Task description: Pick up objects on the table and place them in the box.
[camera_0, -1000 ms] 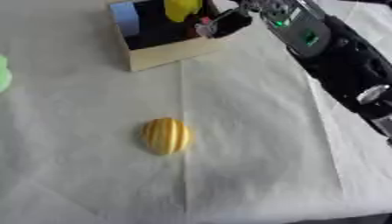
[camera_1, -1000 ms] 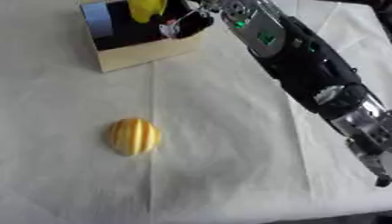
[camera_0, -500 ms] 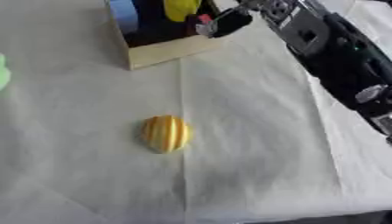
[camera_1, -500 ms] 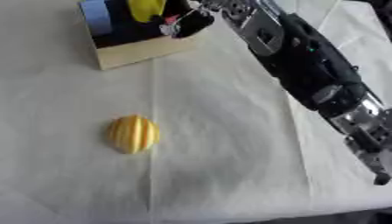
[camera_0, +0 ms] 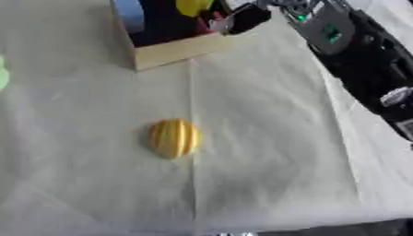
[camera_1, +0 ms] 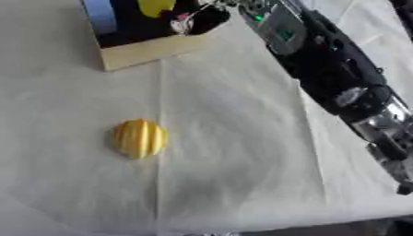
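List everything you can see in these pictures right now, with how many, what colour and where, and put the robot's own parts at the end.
Ridged rounded object: one, yellow with orange stripes, alone on the cloth near the middle.
Box: one, tan outside and dark inside, far end of the table.
Yellow object: one, inside the box at the top edge of the view.
Blue object: one, at the box's left inner wall.
Green thing: one, only a sliver shows at the left edge.
Cloth: one, off-white, creased, covering the table.
Right arm: one, black with silver joints, coming in from the right.
Right hand: one, black, at the box's right rim; what its fingers are doing is unclear.
Left hand: not in view.
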Robot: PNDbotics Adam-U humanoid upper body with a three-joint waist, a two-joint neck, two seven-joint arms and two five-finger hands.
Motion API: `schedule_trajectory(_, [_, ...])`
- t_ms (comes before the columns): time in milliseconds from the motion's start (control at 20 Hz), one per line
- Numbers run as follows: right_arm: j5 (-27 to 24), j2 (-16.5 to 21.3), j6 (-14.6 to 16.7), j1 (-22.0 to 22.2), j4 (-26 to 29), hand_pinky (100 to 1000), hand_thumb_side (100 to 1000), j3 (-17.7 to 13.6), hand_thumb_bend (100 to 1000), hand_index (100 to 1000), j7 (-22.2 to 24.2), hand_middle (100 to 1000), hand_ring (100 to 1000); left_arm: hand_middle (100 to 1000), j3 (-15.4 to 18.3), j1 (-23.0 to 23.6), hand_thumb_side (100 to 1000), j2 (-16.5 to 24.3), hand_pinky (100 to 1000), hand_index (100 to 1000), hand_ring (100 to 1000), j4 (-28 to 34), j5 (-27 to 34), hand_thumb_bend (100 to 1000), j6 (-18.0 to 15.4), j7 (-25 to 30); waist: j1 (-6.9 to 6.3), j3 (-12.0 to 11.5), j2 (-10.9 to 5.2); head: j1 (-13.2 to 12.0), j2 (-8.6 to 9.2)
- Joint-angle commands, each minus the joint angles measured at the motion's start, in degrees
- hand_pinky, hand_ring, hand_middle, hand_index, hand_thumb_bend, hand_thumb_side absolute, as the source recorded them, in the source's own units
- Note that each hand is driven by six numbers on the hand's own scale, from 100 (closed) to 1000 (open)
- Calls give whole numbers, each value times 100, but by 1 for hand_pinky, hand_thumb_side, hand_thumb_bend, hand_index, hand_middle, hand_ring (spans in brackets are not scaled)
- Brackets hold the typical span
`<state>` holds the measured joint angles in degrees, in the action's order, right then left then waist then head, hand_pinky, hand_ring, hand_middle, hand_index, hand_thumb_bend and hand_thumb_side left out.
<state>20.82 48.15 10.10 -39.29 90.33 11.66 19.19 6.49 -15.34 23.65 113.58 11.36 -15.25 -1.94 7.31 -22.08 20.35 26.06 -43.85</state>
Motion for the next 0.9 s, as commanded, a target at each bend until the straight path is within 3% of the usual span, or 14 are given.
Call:
schedule_trajectory(50, [-121,145,-29,-83,-21,926,100,-103,341,1000,46,889,828,574,10,-69,586,53,805,789,739,101,32,100,14,-8,-22,-17,-133,-1,-26])
schedule_trajectory(200, [-228,123,-141,-103,-112,930,100,-126,379,1000,-47,890,822,572,7,-83,586,54,805,789,736,101,38,100,20,-5,-6,-43,-128,13,-26])
schedule_trajectory(550, [-440,151,-192,-21,82,930,100,-113,339,1000,-59,877,815,573,1,-83,585,86,806,789,736,101,28,100,28,-3,-10,-13,-155,-65,-26])
schedule_trajectory(600, [-556,185,-213,30,222,928,100,-148,172,1000,-74,860,805,573,2,-75,584,108,806,790,737,101,15,100,26,-2,-24,12,-171,-111,-26])
schedule_trajectory(650, [-738,244,-253,111,446,927,100,-213,110,1000,-126,853,802,574,3,-65,583,135,806,790,737,101,-3,100,22,-2,-40,41,-187,-155,-26])
schedule_trajectory(900, [-1541,658,-425,743,2118,889,100,-674,100,983,-594,821,802,577,24,19,582,226,806,790,737,101,-66,100,-1,-52,-104,226,-277,-424,-26])
